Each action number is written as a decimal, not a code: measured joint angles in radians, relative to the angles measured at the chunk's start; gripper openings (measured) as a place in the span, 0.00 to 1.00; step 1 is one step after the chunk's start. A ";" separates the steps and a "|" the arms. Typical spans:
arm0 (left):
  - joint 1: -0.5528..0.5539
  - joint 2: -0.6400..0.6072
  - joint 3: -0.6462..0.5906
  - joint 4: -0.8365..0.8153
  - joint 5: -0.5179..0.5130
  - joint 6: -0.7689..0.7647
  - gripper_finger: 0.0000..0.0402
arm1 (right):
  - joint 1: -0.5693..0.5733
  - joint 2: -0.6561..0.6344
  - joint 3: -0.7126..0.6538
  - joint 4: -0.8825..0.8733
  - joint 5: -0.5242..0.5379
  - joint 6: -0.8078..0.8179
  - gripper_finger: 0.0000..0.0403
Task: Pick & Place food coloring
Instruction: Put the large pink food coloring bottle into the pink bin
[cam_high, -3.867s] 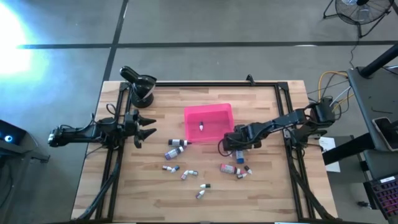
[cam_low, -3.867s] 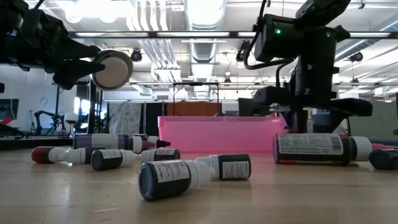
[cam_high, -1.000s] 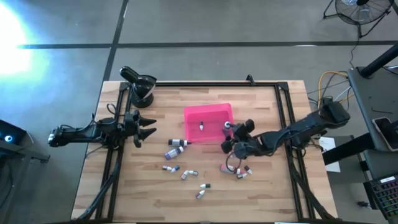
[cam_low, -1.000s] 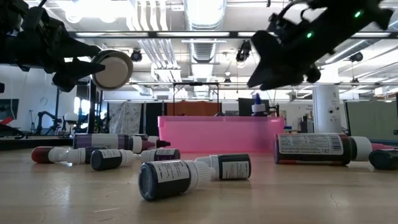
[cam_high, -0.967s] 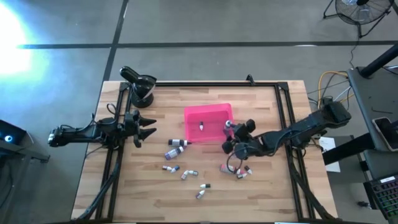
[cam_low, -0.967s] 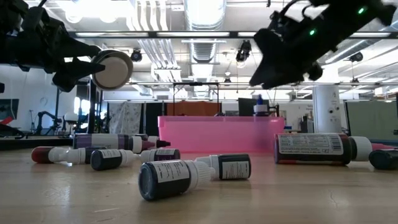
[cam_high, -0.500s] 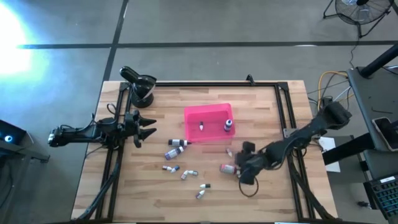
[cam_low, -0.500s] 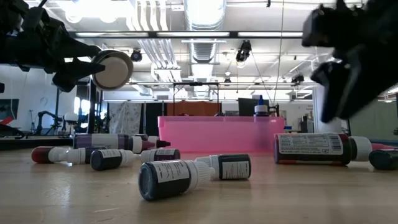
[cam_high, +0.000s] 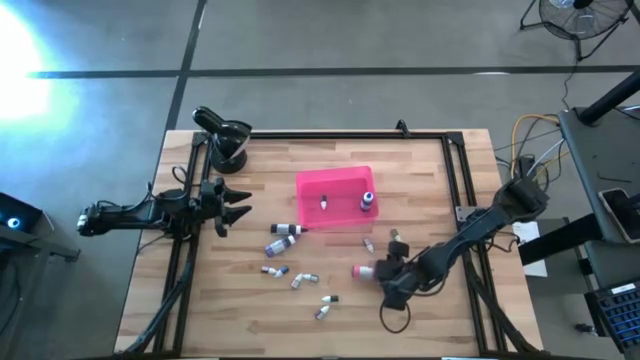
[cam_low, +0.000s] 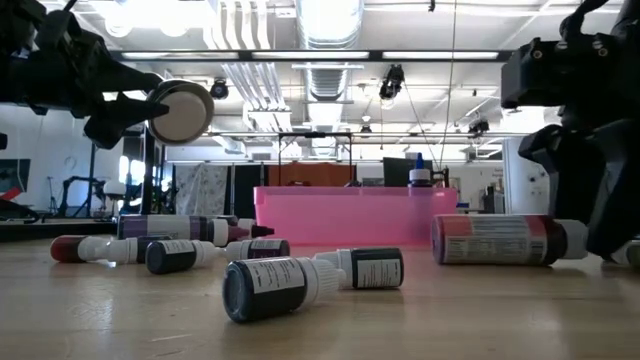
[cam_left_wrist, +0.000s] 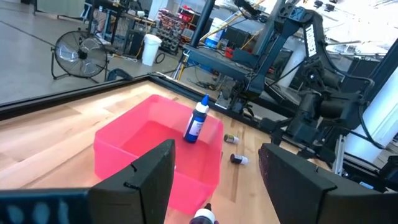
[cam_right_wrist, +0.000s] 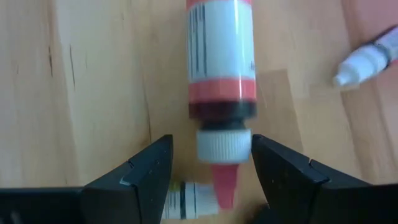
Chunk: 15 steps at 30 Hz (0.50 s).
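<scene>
Moved since earlier: right gripper (cam_right_wrist: 211, 171), from the pink tray's (cam_high: 335, 183) near edge down to a red food-coloring bottle (cam_right_wrist: 221, 68) lying flat; fingers spread either side of its cap, gripping nothing. Loose bottles (cam_high: 285, 250) scattered beyond. Blue bottle (cam_high: 367, 202) upright in tray. Left gripper (cam_high: 238, 204) parked open, empty, at table's left edge.

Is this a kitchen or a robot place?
Probably a robot lab or workshop, not a kitchen. There are ceiling ducts and strip lights, a standing fan, and more machine arms and cables beyond the wooden table.
</scene>
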 joint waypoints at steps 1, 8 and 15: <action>0.000 0.000 0.000 0.000 0.000 0.000 0.52 | 0.000 0.005 0.005 0.003 0.009 0.000 0.53; 0.000 0.002 0.000 0.000 0.000 0.000 0.52 | -0.003 0.037 0.019 0.001 0.021 0.001 0.50; 0.000 0.002 0.000 0.000 0.000 -0.027 0.52 | -0.003 0.028 0.031 -0.084 -0.019 0.004 0.32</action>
